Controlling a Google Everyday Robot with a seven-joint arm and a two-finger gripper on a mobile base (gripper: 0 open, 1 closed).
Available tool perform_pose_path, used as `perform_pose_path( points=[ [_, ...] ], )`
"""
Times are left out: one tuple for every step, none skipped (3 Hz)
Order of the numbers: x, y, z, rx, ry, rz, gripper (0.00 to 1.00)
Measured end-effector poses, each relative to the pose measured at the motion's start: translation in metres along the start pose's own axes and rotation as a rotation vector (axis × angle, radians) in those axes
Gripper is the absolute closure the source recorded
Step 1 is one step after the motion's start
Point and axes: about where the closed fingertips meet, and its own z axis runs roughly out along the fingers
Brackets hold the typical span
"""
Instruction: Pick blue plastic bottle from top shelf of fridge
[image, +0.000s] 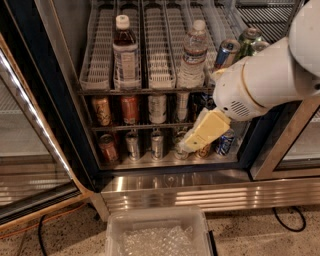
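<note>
The blue plastic bottle (125, 52) stands upright at the front of the top shelf (157, 75), in a left lane of the white wire rack. It has a white cap, reddish-brown liquid and a pale label. The fridge (60, 100) stands open, with a dark frame and a steel base panel (200, 192). My gripper (192, 140), pale yellow, hangs from the white arm (260, 82) in front of the lower racks of cans. It is right of the bottle and well below it, and it holds nothing that I can see.
A clear ribbed water bottle (194, 55), a blue can (226, 52) and green cans (250, 40) share the top shelf to the right. Cans (130, 109) fill the two lower racks. The open glass door (30, 150) is at left. A clear plastic bin (157, 232) sits on the floor.
</note>
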Motion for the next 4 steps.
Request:
perform_pose_path(
  points=[
    [-0.023, -0.012, 0.012, 0.057, -0.091, 0.050, 0.00],
    [-0.023, -0.012, 0.012, 0.058, -0.091, 0.051, 0.00],
    [-0.027, -0.012, 0.017, 0.071, -0.136, 0.129, 0.00],
    [-0.039, -0.014, 0.028, 0.117, -0.194, 0.239, 0.00]
  ],
)
